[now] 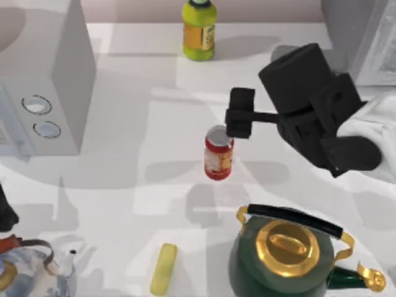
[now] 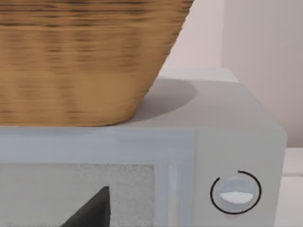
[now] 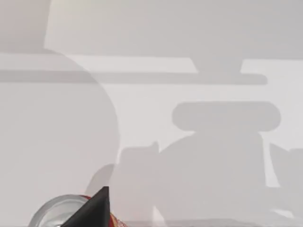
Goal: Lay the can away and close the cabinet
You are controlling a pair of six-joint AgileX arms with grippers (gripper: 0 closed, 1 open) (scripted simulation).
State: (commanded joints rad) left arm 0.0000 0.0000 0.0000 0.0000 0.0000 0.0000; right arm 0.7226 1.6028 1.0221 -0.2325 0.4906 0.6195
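The can (image 1: 218, 153), small and red with a silver top and a yellow-and-white label, stands upright in the middle of the table. My right gripper (image 1: 240, 117) hovers open just above it, slightly to the right and behind, with nothing held. In the right wrist view one dark fingertip (image 3: 97, 208) sits over the can's silver top (image 3: 59, 213). A white cabinet (image 1: 378, 46) stands at the back right corner, partly hidden by my right arm; its door or drawer is hidden. My left arm (image 1: 6, 213) is parked at the left edge, and its fingertip (image 2: 94, 210) faces the microwave.
A grey microwave (image 1: 55, 74) with two round dials stands at the left, a wicker basket (image 2: 85, 61) on top. A yellow-green bottle (image 1: 198, 31) is at the back, a green-and-gold kettle (image 1: 284, 253) at the front right, a yellow bar (image 1: 164, 269) and a teapot (image 1: 31, 275) at the front left.
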